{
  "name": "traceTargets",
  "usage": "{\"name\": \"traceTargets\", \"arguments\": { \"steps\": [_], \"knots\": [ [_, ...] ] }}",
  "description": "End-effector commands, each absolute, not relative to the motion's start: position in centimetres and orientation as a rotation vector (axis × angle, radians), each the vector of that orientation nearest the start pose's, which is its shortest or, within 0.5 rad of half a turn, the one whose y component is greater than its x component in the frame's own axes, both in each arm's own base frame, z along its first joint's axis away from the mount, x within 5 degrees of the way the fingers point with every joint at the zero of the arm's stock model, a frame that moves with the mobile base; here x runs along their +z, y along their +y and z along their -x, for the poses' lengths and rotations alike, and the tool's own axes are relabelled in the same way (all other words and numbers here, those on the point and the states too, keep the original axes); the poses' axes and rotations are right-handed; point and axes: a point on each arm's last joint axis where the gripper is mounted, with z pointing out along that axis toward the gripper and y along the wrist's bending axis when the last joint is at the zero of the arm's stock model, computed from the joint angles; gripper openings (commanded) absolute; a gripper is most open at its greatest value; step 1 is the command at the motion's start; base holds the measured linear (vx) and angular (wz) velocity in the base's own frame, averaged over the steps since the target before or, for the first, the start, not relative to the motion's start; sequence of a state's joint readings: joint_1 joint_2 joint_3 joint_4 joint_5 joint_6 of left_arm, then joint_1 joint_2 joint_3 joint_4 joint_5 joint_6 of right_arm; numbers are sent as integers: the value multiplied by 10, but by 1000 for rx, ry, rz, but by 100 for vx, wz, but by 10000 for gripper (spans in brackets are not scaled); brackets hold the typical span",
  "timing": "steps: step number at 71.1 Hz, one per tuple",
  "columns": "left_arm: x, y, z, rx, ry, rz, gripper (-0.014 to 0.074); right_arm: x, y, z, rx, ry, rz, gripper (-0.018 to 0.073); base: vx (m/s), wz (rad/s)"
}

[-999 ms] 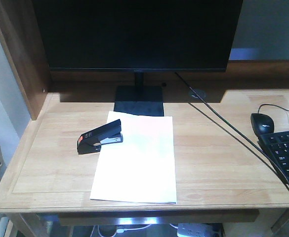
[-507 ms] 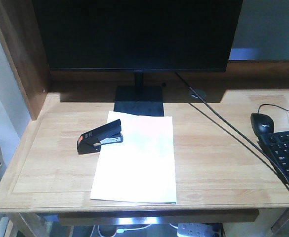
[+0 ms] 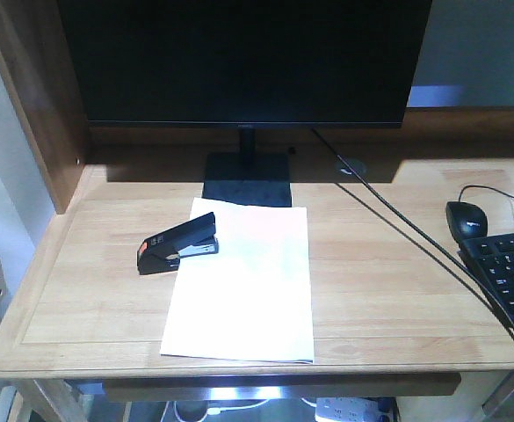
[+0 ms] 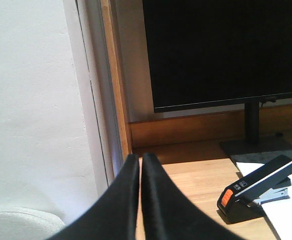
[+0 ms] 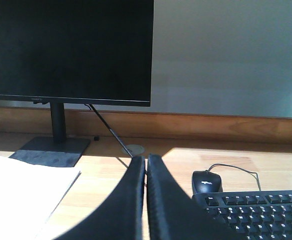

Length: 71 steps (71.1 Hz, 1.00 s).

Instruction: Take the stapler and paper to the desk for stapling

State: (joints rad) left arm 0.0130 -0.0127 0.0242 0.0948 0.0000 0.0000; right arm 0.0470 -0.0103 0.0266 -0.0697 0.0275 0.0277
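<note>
Jaws clenched empty on both arms; open your left, then press the small black stapler squarely over the white paper sheets' edge.

— Any lettering to enter?
— I see small white marks on the stapler top and a tiny logo on the monitor bezel, another on the mouse; the keyboard keys carry legends. None legible.
</note>
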Motion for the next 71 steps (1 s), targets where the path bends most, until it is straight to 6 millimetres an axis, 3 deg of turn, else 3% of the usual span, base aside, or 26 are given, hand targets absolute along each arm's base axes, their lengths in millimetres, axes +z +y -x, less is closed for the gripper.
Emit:
{"name": "traceTargets", "arguments": {
  "steps": [1, 71],
  "knots": [
    [209, 0, -55, 82, 1423, -64, -6, 209, 3, -55, -7, 1437, 70, -10, 0, 0],
    [209, 0, -55, 82, 1423, -64, -6, 209, 3, -55, -7, 1437, 70, -10, 0, 0]
  ]
}}
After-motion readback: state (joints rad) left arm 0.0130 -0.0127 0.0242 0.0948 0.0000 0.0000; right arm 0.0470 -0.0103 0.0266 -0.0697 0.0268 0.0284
